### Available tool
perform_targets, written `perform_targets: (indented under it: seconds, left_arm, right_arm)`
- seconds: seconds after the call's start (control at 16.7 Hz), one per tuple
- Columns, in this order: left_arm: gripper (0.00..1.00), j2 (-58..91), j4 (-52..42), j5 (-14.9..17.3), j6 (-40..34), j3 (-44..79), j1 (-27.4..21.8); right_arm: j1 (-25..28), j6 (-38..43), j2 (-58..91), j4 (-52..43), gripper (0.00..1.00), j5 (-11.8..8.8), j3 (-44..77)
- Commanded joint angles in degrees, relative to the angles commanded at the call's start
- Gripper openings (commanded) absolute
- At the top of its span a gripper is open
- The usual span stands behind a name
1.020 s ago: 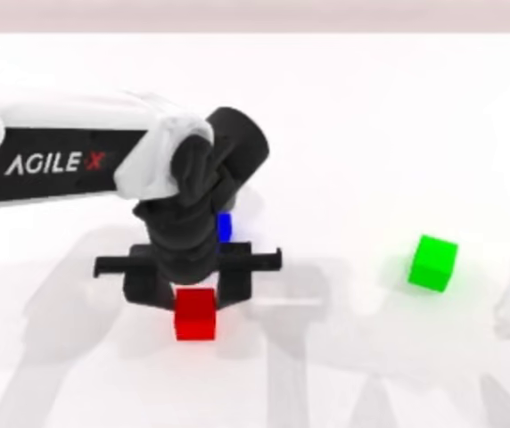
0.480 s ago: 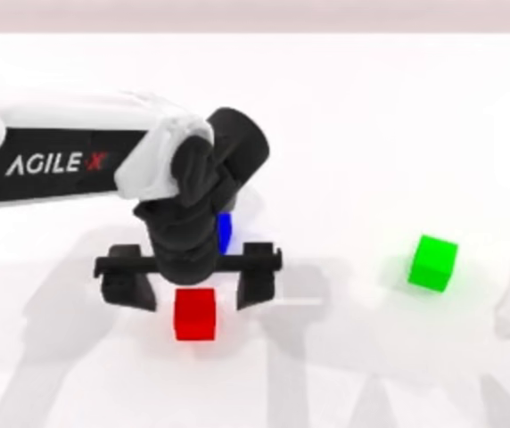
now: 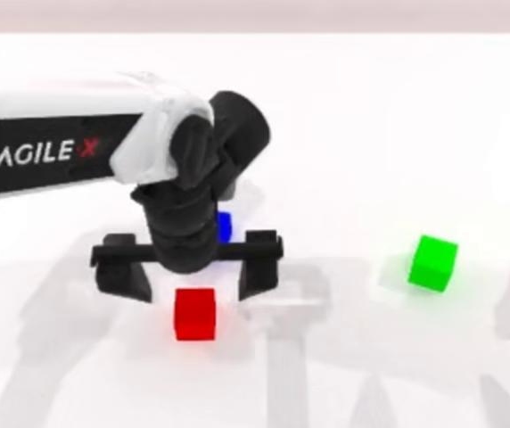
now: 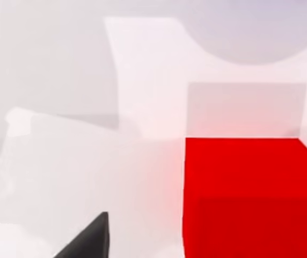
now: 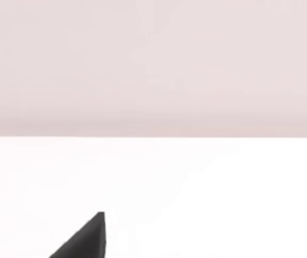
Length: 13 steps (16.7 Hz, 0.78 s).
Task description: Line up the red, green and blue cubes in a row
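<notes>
The red cube (image 3: 194, 313) rests on the table left of centre and fills the near side of the left wrist view (image 4: 250, 193). My left gripper (image 3: 193, 276) hovers just behind and above it, open, with one finger to each side and nothing between them. One dark fingertip (image 4: 93, 241) shows beside the cube, apart from it. The blue cube (image 3: 225, 226) sits behind the gripper, mostly hidden by the wrist. The green cube (image 3: 432, 262) stands alone to the right. My right arm is out of the top view; its fingertip (image 5: 88, 239) shows over bare table.
The white table (image 3: 344, 134) runs back to a pale wall (image 5: 153, 64). Grey shadows of the arms lie across the front of the table.
The left gripper's fingers have spread apart, letting go of the red cube, and the gripper has lifted slightly. The red cube has stayed where it was.
</notes>
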Motion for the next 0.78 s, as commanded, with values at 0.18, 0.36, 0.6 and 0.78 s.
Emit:
perform_targets:
  seconds: [0.18, 0.36, 0.6, 0.78]
  left_arm:
    - [1.0, -2.3, -6.9, 0.0, -0.2, 3.9, 0.4]
    - [1.0, -4.1, -10.6, 0.0, -0.1, 6.4, 0.6]
    - [1.0, -3.9, -10.5, 0.0, -0.1, 6.4, 0.3]
    - [1.0, -5.7, -9.3, -0.2, 0.0, 4.8, 1.3]
  right_arm:
    - [0.0, 0.0, 0.0, 0.0, 1.0, 0.0, 0.0]
    - [0.0, 0.0, 0.0, 0.0, 1.0, 0.0, 0.0]
    - [0.0, 0.0, 0.0, 0.0, 1.0, 0.0, 0.0]
    - [0.6, -1.0, 1.8, -1.3, 1.0, -0.1, 1.7]
